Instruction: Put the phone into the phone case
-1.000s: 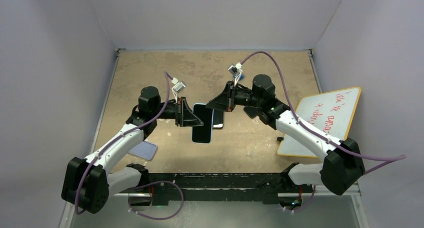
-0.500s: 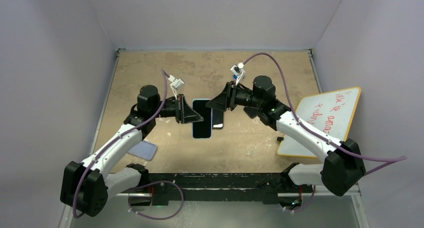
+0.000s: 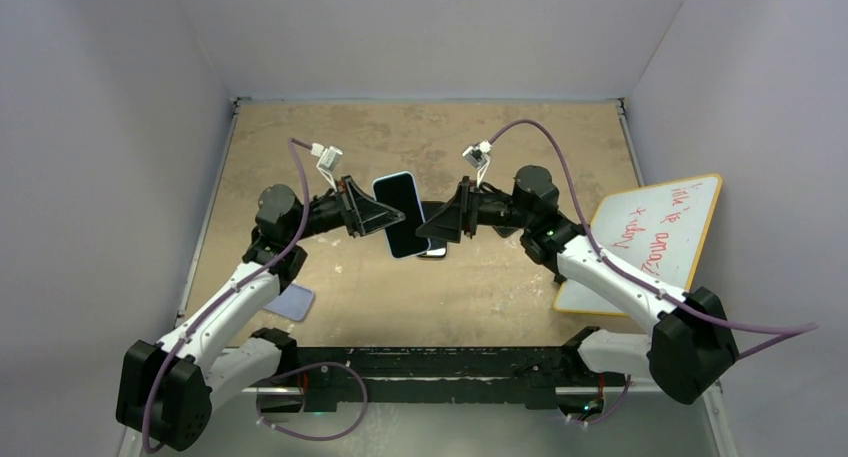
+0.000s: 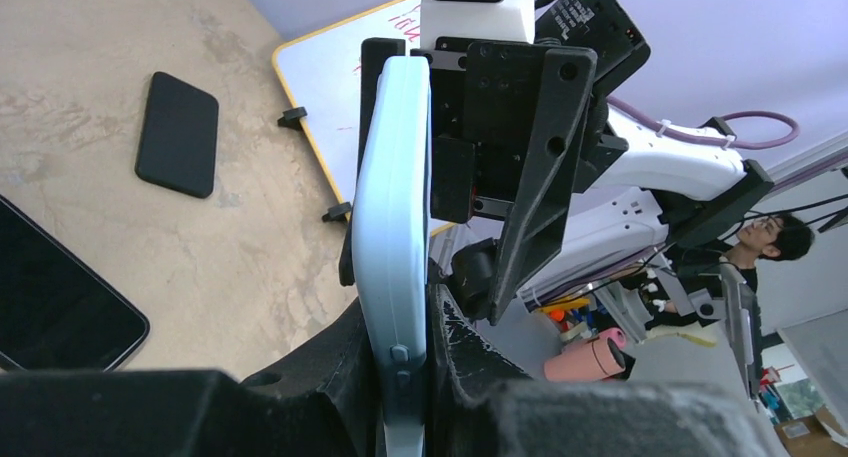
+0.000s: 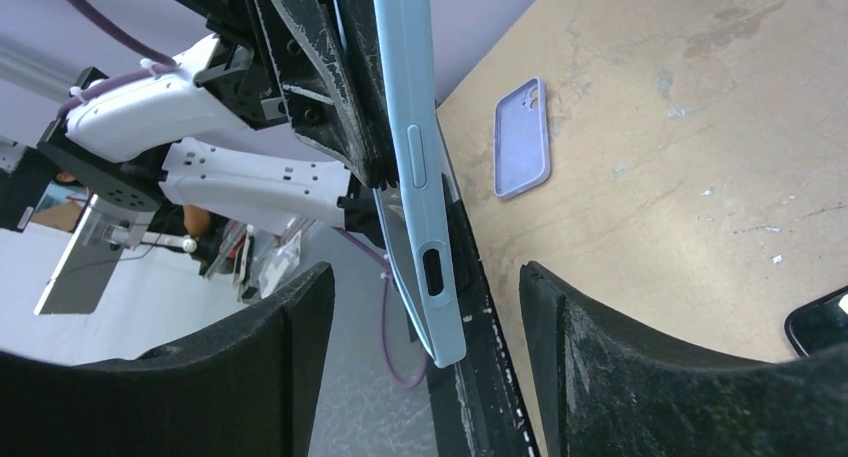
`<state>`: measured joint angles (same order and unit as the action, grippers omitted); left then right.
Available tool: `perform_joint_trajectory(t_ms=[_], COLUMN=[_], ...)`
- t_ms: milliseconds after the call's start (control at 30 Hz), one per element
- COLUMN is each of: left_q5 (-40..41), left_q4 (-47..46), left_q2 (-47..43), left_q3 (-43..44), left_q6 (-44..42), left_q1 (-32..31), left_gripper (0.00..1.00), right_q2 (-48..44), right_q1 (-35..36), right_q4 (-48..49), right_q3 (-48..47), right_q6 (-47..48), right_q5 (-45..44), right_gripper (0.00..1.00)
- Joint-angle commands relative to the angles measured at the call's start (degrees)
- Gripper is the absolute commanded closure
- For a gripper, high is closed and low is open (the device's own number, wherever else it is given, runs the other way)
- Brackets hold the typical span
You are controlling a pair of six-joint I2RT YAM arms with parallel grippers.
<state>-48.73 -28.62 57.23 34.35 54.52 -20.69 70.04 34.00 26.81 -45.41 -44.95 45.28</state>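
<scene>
Top external view: the left fingers [image 3: 378, 217] pinch the phone [image 3: 400, 212] above the surface, the right fingers [image 3: 442, 222] spread around it. That single edge hold could slip, dropping it along with its case.

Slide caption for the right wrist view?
Left claw pinches the light-blue-cased phone edge-on between the open right claw fingers; lilac case lies on the table beyond.
</scene>
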Motion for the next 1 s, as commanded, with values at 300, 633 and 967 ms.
perform_joint_trajectory(t_ms=[300, 633, 967], left_q5=[4.9, 9.8, 13.6], left_q4=[-5.9, 10.0, 20.4], left_q2=[-2.1, -2.5, -4.1], left_q3=[-0.8, 3.7, 5.2], left_q6=[0.9, -10.3, -16.7], left_q1=[0.1, 0.1, 0.1], left_gripper=[1.00, 1.00, 0.68], right_q2=[3.4, 4.3, 6.6], right_q1=[0.1, 0.2, 0.2], right_q4=[9.3, 11.1, 21.4], right_q3=[3.3, 3.7, 6.8], right_q6=[-4.7, -8.4, -14.2], right_q5=[4.2, 2.3, -0.7], right_gripper=[0.43, 1.00, 1.00])
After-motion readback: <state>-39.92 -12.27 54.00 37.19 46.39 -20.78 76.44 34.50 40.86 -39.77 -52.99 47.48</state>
